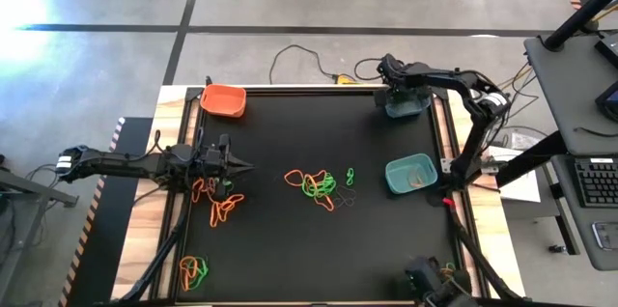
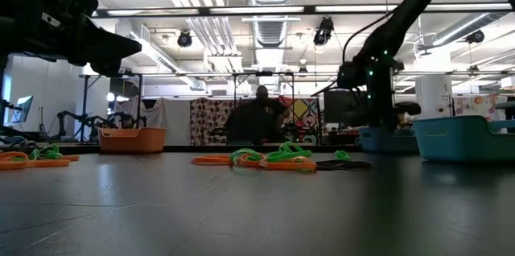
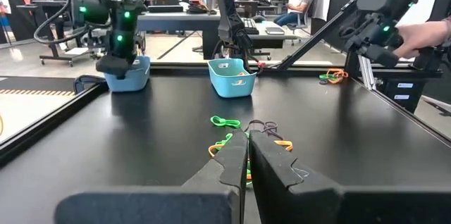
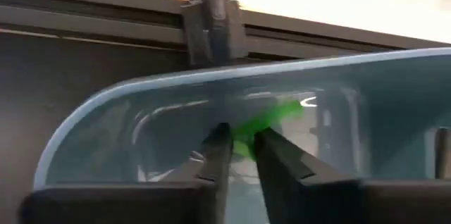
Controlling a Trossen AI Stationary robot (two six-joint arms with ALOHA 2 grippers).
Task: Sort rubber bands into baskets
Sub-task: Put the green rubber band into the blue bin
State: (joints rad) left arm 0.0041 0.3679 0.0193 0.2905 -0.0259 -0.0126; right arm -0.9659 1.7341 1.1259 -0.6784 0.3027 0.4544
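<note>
My right gripper (image 4: 239, 139) hangs over the blue basket (image 1: 404, 104) at the table's far right, pointing steeply down into it. Its fingers stand slightly apart, with a green rubber band (image 4: 271, 118) between and beyond the tips, inside the basket (image 4: 141, 86). The teal basket (image 1: 411, 174) stands by the right edge and the orange basket (image 1: 224, 100) at the far left. Loose rubber bands lie in a heap at mid-table (image 1: 319, 186), beside my left gripper (image 1: 217, 201) and at the near left (image 1: 193, 270). My left gripper (image 1: 246, 165) waits shut and level at the left. My right gripper has the green rubber band (image 4: 246, 139) lying in the gap between its parted fingertips, which point down into the blue basket from above. Whether the fingers touch the band I cannot tell; the band is blurred.
Raised rails border the black mat. A single green band (image 1: 351, 176) and a dark one lie between the middle heap and the teal basket. A person sits in the room beyond the far edge (image 2: 257, 119). A desk with a keyboard (image 1: 591, 180) stands to the right.
</note>
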